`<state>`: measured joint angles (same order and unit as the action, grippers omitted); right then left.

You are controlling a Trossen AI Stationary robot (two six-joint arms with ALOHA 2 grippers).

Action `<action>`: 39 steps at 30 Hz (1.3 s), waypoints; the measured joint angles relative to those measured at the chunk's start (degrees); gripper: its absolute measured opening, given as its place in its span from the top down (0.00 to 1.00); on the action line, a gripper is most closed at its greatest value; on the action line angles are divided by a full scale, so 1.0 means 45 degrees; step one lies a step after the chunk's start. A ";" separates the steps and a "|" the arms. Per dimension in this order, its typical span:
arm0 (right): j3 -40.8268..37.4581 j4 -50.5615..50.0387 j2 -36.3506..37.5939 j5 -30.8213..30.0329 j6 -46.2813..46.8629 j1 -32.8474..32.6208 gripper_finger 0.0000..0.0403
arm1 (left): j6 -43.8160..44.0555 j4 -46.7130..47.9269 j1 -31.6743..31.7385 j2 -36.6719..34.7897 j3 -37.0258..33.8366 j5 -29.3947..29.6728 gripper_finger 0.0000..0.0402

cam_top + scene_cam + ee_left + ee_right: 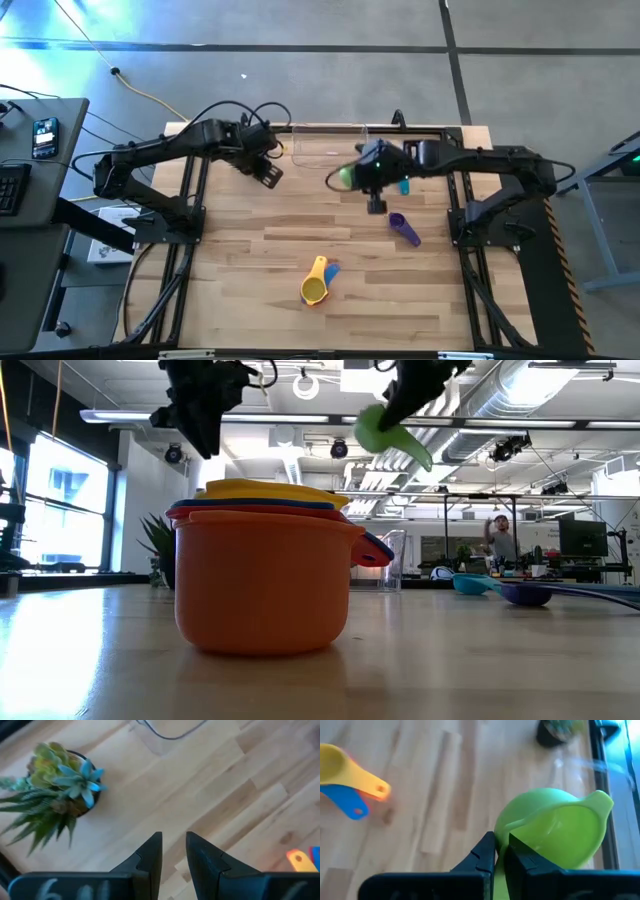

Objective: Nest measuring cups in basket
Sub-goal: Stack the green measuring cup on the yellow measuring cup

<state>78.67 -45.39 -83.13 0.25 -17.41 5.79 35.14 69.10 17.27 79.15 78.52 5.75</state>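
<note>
My right gripper is shut on a green measuring cup, high above the table near the clear basket at the far middle. In the low view the green cup hangs well above the tabletop. A nested stack of yellow, blue and orange cups stands on its base near the front middle. A purple cup and a teal cup lie on the table below my right arm. My left gripper is open over bare wood, left of the basket, with nothing between its fingers. My right gripper pinches the green cup's flat handle between its two fingers. The fingers slant down from the table's right side and cross the handle. The bowl sticks out past the fingertips, tilted, with its pour lip away from the fingers, lifted clear of everything.
A small spiky plant in a dark pot stands on the table by my left gripper. The wooden table's frame rails run along both sides. A person is in the room far behind the table.
</note>
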 joint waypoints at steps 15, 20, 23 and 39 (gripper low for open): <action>0.0000 0.4495 -0.0599 0.0008 -0.1693 -0.3703 0.97 | 0.2232 0.0050 -0.1550 0.0000 0.0000 -0.1792 0.80; 0.0000 0.5754 -0.1364 0.0094 -0.3139 -0.4411 0.97 | 0.2964 0.0112 -0.2150 0.0000 0.0000 -0.1957 0.80; 0.0000 0.6030 -0.1754 0.0102 -0.3248 -0.4659 0.97 | 0.3401 0.0119 -0.2478 0.0000 0.0000 -0.1963 0.80; 0.0000 0.5980 -0.3902 0.0204 -0.8301 -0.5558 0.97 | 0.6458 0.0101 -0.3283 0.0005 -0.0005 -0.1918 0.80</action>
<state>78.67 -18.48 -100.69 1.17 -54.77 -19.22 64.20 69.55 2.50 79.18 78.50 -2.88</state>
